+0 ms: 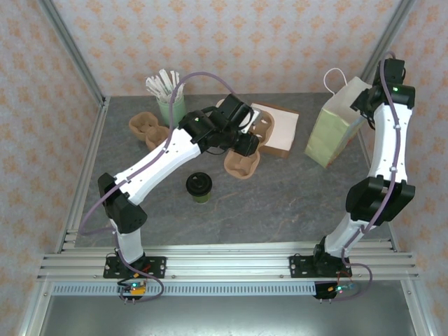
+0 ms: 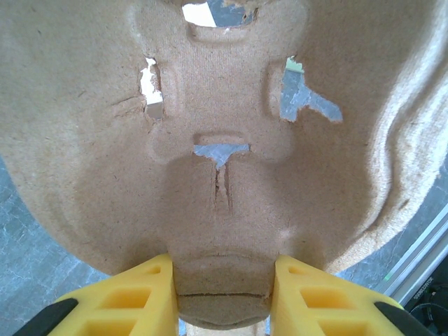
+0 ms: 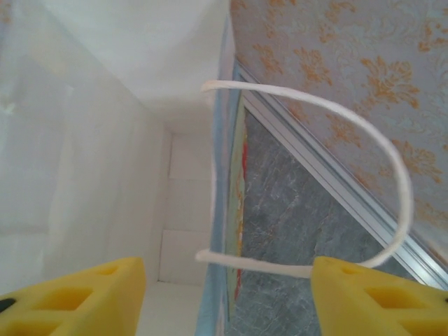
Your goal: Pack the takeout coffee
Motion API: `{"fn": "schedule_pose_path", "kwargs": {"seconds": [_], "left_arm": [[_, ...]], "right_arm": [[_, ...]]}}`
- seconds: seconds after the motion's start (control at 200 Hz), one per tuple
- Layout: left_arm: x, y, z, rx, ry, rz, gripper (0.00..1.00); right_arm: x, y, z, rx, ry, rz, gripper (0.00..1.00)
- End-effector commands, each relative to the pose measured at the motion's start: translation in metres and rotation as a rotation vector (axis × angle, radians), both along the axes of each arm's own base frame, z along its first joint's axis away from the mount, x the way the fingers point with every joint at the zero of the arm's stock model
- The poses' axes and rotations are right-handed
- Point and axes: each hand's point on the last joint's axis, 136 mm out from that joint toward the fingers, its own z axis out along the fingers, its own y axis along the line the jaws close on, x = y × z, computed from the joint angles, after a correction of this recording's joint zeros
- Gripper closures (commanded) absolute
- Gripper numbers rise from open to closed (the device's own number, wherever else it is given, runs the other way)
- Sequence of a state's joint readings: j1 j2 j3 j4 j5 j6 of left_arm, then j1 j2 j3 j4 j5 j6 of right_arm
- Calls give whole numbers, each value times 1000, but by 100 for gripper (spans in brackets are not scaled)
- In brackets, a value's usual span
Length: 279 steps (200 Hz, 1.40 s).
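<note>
Grey table [image 1: 294, 203] | left fingers [image 2: 133, 297] clamp pulp carrier [image 2: 224, 105] | right fingers [image 3: 364, 294] apart astride bag [image 3: 91, 175]

Rough, fibrous brown pulp in the cup carrier [image 2: 224, 126], matt, frayed at its punched slots. Matt yellow plastic, moulded with hollows, for the fingers [image 2: 133, 301] of the left gripper [image 2: 224, 269] and of the right gripper [image 3: 227, 269]. Smooth white paper inside the bag [image 3: 105, 140], with a thin white cord handle [image 3: 402, 175]. Black plastic lid [image 1: 199, 183] with a slight sheen over matt paper on the takeout coffee [image 1: 201, 198], mid-table. Grey, mottled, stone-like matt top on the table [image 1: 294, 203]. Bare silvery metal, grooved, in the rails [image 1: 231, 262] along its near edge. Smooth white plastic, faintly glossy, on the arm shells [image 1: 157, 168].
</note>
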State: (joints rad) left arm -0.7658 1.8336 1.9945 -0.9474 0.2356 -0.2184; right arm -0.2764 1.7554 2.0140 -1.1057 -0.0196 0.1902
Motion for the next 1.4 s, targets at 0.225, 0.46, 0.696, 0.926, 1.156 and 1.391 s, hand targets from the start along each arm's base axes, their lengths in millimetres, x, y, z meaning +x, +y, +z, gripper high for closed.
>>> {"fn": "schedule_pose_path", "kwargs": {"seconds": [0.225, 0.46, 0.696, 0.926, 1.156, 1.391], "left_arm": [[-1, -1, 16, -36, -42, -3, 67], [-1, 4, 18, -27, -52, 11, 67], [-3, 17, 26, -14, -78, 39, 67], [-1, 51, 34, 19, -95, 110, 68], [4, 93, 57, -5, -114, 203, 68], [5, 124, 78, 16, -154, 271, 68]], "right_arm": [[12, 0, -25, 80, 9, -2, 65], [-5, 2, -9, 49, -9, -5, 90], [-61, 22, 8, 58, -65, -11, 99], [-129, 66, 25, 35, -115, 70, 100], [-169, 127, 35, 177, -163, 260, 100], [-181, 190, 51, 351, -252, 433, 100]]}}
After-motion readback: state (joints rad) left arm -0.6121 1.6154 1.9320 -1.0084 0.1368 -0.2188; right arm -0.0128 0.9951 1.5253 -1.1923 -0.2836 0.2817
